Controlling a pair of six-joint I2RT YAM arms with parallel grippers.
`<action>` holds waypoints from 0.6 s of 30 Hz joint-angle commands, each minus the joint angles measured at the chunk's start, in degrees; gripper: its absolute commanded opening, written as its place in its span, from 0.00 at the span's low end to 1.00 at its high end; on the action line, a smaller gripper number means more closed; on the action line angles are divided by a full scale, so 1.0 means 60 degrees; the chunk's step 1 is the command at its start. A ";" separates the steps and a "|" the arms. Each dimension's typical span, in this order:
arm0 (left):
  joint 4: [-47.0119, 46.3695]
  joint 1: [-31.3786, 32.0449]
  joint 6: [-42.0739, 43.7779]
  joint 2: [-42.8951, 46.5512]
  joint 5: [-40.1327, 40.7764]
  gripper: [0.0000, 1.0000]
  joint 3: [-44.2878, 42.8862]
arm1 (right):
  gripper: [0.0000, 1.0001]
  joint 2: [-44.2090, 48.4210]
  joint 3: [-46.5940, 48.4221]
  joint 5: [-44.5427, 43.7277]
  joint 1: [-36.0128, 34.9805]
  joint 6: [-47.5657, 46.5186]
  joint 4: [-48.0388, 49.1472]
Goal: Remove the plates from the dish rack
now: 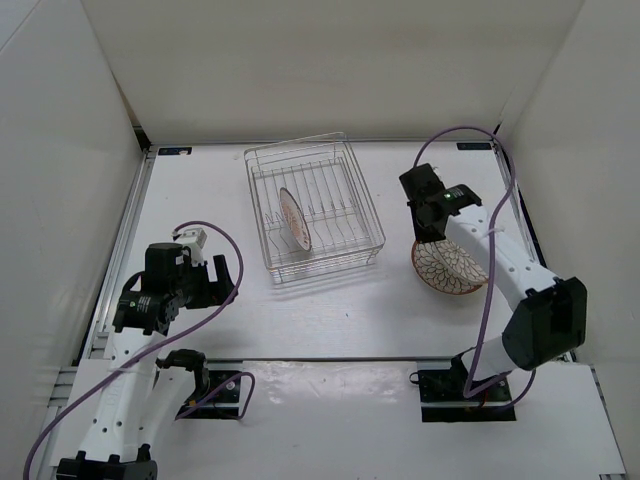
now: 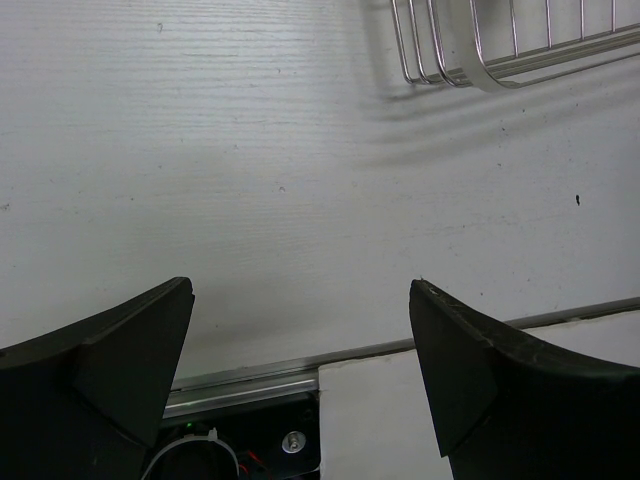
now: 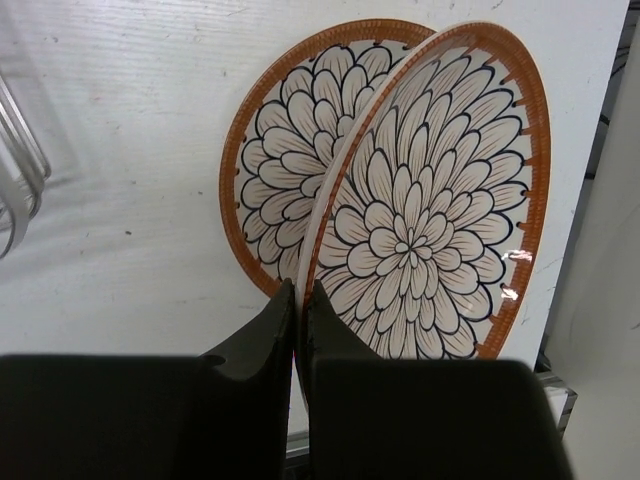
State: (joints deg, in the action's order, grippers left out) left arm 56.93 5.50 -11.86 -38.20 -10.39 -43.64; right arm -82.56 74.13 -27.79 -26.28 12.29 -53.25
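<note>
Between the closed black fingers of the right gripper sat the near rim of a round glossy ceramic plate. Its white face was covered in dark-outlined petals inside a hatched orange-brown border. The jaws were pinched tight on that rim, and the plate tilted up and away from the fingertips. Just beyond and left of the fingers, partly under the held plate, a second petal-patterned plate of the same glaze lay flat on the white table. The table's painted surface showed a fine, wood-like grain.

Well to the left of those fingers, seen from above, stood the rectangular silver wire dish rack, a basket of thin shiny rods with rounded corners. A third plate stood on edge among its upright divider wires, toward the rack's left side.

The left gripper pointed down at the table with its wedge-shaped matte black fingers spread wide and only bare tabletop between them. Ahead and to the right of those fingers lay a rounded corner of the rack. Just behind the fingertips a dull metal strip ran along the table's edge. Plain white panels walled the table on three sides, and a purple cable looped over the left arm.
</note>
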 commanded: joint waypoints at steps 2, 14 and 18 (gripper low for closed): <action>-0.0098 0.0021 0.0057 -0.0035 -0.0187 1.00 0.0051 | 0.00 -0.0607 0.0053 -0.1490 -0.0043 0.0074 0.0731; -0.0069 0.0021 0.0057 -0.0152 -0.0201 1.00 0.0037 | 0.12 -0.1312 -0.0548 -0.1976 -0.0029 0.0705 0.0629; -0.0098 0.0021 0.0043 -0.0138 -0.0216 1.00 0.0022 | 0.27 -0.1545 -0.0519 -0.1360 -0.0058 0.0749 0.0673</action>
State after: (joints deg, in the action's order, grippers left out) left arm 56.93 5.50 -11.84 -39.22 -10.61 -43.64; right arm -91.24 70.32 -33.80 -26.44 16.34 -49.28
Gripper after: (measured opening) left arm 0.997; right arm 0.249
